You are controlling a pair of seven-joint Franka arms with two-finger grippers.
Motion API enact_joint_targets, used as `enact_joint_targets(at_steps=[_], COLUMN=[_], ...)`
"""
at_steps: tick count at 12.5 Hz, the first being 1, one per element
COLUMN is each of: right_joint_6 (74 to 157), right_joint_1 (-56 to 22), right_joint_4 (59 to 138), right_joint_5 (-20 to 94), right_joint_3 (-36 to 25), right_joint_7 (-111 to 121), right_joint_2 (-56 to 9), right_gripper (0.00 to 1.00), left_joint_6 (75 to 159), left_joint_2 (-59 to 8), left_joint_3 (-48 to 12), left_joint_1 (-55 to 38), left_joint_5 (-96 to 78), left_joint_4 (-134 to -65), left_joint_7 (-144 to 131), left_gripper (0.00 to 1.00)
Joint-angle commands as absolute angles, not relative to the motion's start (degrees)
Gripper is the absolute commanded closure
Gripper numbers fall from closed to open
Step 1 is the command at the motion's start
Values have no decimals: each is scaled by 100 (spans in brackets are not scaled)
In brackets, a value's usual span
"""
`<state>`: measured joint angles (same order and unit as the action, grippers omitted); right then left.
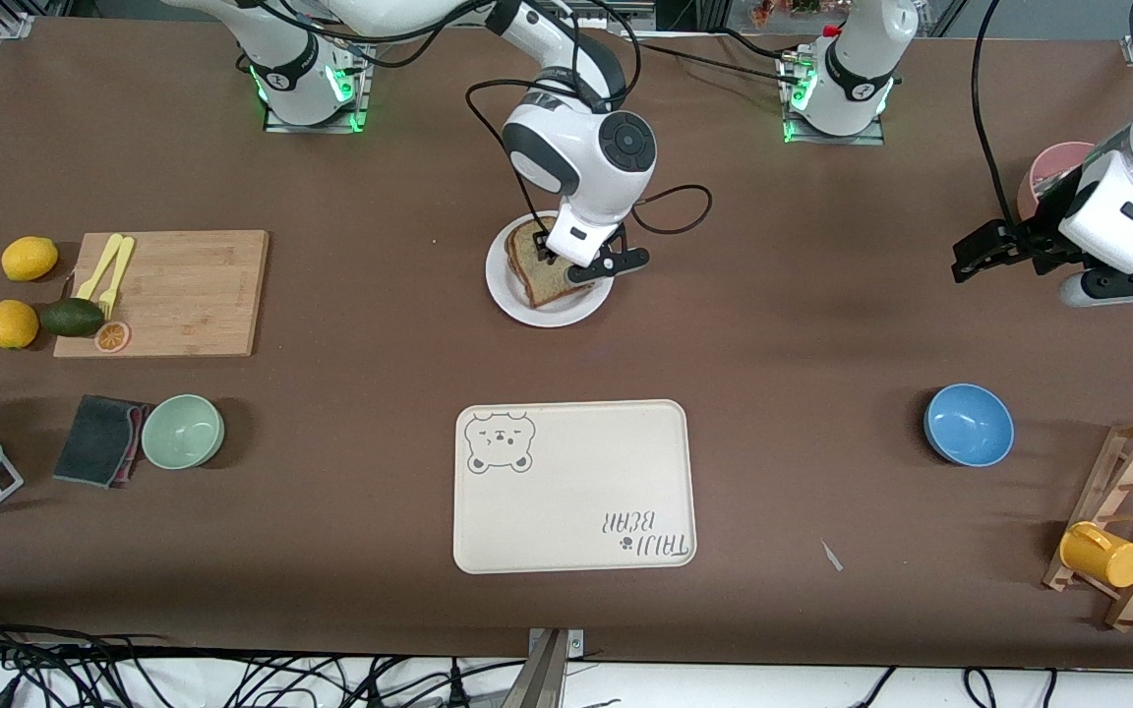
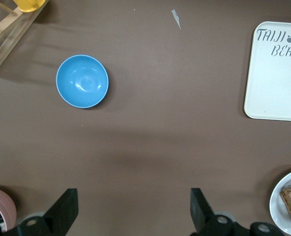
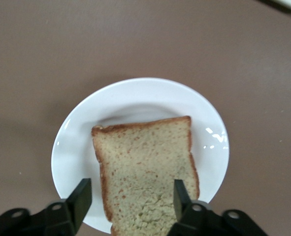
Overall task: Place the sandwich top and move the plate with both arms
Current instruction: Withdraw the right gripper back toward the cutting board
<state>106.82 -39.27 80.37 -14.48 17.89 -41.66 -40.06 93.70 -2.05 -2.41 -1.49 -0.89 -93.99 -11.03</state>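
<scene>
A robotics laboratory is shown, dressed as a mock kitchen. Two white arms (image 1: pixel 576 147) are bolted by green-lit bases (image 1: pixel 311 98) to a brown-covered table (image 1: pixel 350 472), with black cables trailed along its near edge. Household props are laid out on it: a wooden cutting board (image 1: pixel 183 295), lemons (image 1: pixel 29 259), a cream tray (image 1: pixel 576 487) printed with a bear, a blue bowl (image 1: pixel 968 424), a wooden mug rack (image 1: pixel 1132 536) and a white plate (image 1: pixel 507 285) carrying bread (image 1: pixel 527 258).
</scene>
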Motion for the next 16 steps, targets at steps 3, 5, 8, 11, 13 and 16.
enact_joint_targets(at_steps=[3,5,8,11,13,16], right_joint_6=[10134,10134,10064,10046,9487,9369], right_joint_1=[-2781,-2148,-1793,-1784,-1784,-1488], right_joint_4=[8024,8042,8033,8033,8042,8155], right_joint_5=[-925,-582,-396,-448,-413,-186], right_joint_3=[1819,1706,1286,819,380,-132], right_joint_7=[-4140,-4157,-4140,-4105,-3494,-2439], right_joint_2=[-2982,-2551,-2128,-1715,-1434,-995], right_gripper=[0,0,0,0,0,0], left_joint_6=[9255,9255,9255,9255,9255,9264], left_joint_2=[-229,-229,-229,-307,-316,-360], left_joint_3=[-255,-255,-255,-246,-229,-211], left_joint_1=[-123,-141,-115,-79,-70,-35], left_joint_5=[-202,-202,-202,-202,-193,-185], left_joint_4=[-9272,-9272,-9281,-9290,-9299,-9299], left_joint_7=[-1134,-1143,-1143,-1134,-1134,-1081], left_gripper=[0,0,0,0,0,0])
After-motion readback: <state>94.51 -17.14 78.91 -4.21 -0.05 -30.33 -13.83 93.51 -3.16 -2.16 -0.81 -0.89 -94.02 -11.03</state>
